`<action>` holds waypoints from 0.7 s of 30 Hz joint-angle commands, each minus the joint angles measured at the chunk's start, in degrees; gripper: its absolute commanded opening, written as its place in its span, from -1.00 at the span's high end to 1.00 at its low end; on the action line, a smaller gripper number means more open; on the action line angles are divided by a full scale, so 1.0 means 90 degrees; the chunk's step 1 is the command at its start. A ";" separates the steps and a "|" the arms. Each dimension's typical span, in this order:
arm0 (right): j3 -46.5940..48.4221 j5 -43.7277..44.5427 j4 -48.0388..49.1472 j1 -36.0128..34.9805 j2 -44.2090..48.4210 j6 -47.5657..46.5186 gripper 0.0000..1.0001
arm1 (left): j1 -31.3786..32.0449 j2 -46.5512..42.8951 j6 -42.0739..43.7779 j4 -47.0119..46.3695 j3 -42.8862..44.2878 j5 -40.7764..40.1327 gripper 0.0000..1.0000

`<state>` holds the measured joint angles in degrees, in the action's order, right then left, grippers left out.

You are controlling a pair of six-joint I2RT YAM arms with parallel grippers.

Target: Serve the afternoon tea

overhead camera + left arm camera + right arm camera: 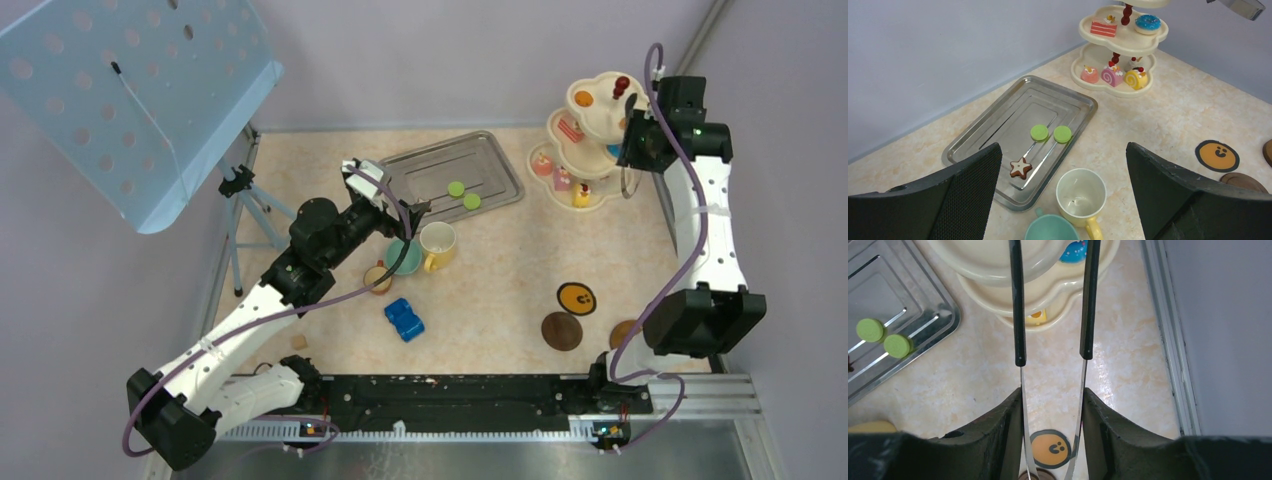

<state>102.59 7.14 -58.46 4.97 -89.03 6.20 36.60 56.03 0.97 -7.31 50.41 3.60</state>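
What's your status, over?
Left tool open near yellow mug. Right tool shut on tongs by stand. Green macarons on tray, unserved. Nothing blocking.

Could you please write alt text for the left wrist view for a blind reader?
Framed by the open left gripper, a steel tray holds two green macarons and a star cookie. A yellow mug and teal cup stand nearer; a tiered cake stand sits beyond.

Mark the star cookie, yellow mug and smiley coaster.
star cookie (1020, 167), left wrist view, centre of the star
yellow mug (1081, 194), left wrist view, inside bottom
smiley coaster (1217, 155), left wrist view, middle of the face
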 commanded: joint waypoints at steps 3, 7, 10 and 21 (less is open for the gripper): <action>-0.0144 -0.0690 0.0159 -0.0250 0.1347 0.0055 0.24 | 0.0025 0.0030 -0.0021 -0.0252 0.0002 -0.0052 -0.97; -0.0554 -0.0761 0.0077 -0.0795 0.1841 0.0086 0.24 | 0.0025 0.0097 -0.0056 -0.0241 0.0016 0.0054 -0.97; -0.0749 -0.0590 0.0128 -0.0721 0.1985 0.0242 0.23 | 0.0026 0.0129 -0.0069 -0.0236 0.0014 0.0056 -0.98; -0.1092 -0.1000 0.0237 0.0053 0.1455 0.0505 0.34 | 0.0026 0.0069 -0.0079 -0.0252 0.0018 0.0152 -0.98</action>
<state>92.20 -0.12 -59.09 4.99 -75.26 9.21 36.60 57.17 0.95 -7.31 50.41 3.75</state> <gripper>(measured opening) 0.369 0.987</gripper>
